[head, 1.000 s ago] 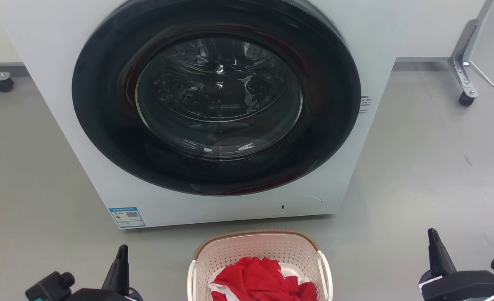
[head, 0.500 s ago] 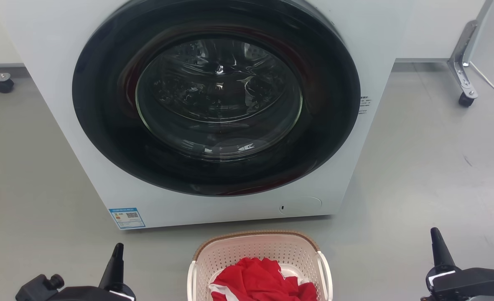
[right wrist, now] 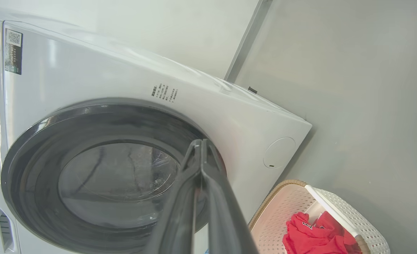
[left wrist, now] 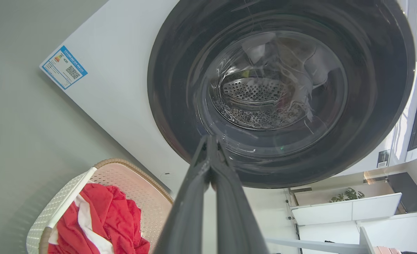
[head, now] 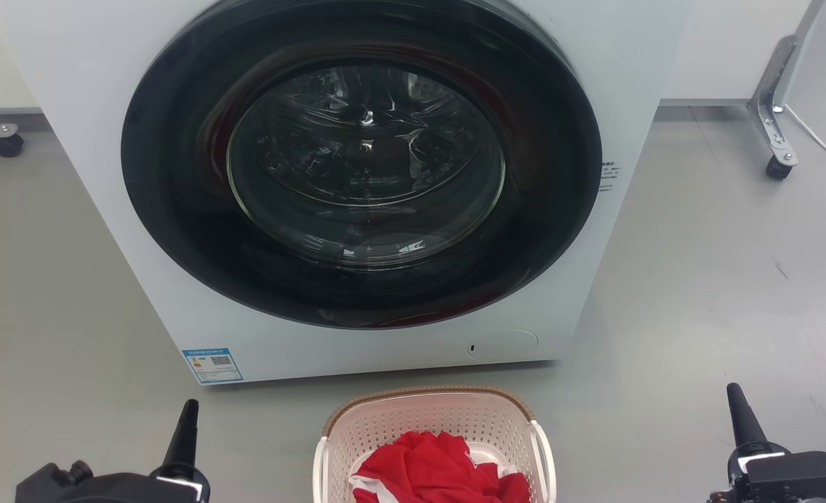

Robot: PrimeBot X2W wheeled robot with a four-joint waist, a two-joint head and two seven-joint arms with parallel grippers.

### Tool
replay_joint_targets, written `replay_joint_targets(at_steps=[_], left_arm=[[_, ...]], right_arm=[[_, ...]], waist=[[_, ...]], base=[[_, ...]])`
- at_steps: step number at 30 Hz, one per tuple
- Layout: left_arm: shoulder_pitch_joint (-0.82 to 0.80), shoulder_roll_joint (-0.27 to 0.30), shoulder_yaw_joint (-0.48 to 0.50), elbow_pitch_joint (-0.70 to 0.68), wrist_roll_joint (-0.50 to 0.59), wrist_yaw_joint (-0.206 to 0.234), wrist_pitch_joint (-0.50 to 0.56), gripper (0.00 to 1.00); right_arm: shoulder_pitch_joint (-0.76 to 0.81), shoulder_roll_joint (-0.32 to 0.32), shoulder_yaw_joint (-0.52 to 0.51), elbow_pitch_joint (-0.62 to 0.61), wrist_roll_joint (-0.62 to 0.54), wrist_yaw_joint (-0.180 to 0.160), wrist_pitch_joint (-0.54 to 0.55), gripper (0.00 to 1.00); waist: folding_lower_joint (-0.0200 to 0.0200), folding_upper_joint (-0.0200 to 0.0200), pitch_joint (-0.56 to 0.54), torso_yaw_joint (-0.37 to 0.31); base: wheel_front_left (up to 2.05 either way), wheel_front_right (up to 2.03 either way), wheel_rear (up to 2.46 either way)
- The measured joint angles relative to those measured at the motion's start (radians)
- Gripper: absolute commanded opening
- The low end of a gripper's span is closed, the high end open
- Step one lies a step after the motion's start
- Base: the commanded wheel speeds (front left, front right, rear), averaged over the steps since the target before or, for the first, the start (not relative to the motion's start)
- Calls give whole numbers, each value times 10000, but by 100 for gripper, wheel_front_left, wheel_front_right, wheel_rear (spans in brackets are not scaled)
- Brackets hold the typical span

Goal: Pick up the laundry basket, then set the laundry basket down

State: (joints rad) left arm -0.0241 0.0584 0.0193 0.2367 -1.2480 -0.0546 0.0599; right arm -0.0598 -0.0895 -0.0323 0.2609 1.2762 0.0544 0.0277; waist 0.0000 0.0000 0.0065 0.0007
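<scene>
The laundry basket (head: pixel 413 412), cream-white and perforated with a brown woven-look rim, sits on the grey floor in front of the washing machine, at the bottom centre of the head view. Red clothing (head: pixel 441 468) lies inside it. The basket (left wrist: pixel 131 180) appears low left in the left wrist view and as the basket (right wrist: pixel 349 211) low right in the right wrist view. My left gripper (head: pixel 188 412) stands well left of it, fingers together, holding nothing. My right gripper (head: pixel 736 398) stands far to its right, also shut and empty. Both point toward the machine.
A white front-loading washing machine (head: pixel 175 265) with a dark round door (head: pixel 364 161) shut stands right behind the basket. A wheeled metal frame leg (head: pixel 776 140) is at the far right, a caster (head: pixel 4 143) at the far left. Open grey floor lies on both sides.
Both grippers have stayed at about the same height in the head view, the left one shifting left and the right one slightly right. The basket has stayed put.
</scene>
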Motion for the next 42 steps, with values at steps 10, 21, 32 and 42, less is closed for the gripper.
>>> replay_joint_targets(at_steps=[10, 21, 32, 42], left_arm=[[-184, -50, 278, 211, -1300, -259, 198, 0], [-371, -119, 531, 426, -2592, -525, 399, 0], [-546, -150, 717, 556, -3524, -686, 531, 0], [-546, -151, 717, 558, -3524, -686, 531, 0]], right_arm=[[-124, 151, -384, 123, 1221, 253, 334, 0], [-171, 339, -767, 282, 2429, 499, 654, 0], [-317, 437, -1011, 370, 3196, 650, 855, 0], [-317, 445, -1011, 372, 3196, 650, 855, 0]], waist=[[0, 0, -19, -3], [0, 0, -37, -6], [0, 0, -49, -8], [0, 0, -48, -7]], base=[[0, 0, 0], [0, 0, 0], [0, 0, 0], [0, 0, 0]])
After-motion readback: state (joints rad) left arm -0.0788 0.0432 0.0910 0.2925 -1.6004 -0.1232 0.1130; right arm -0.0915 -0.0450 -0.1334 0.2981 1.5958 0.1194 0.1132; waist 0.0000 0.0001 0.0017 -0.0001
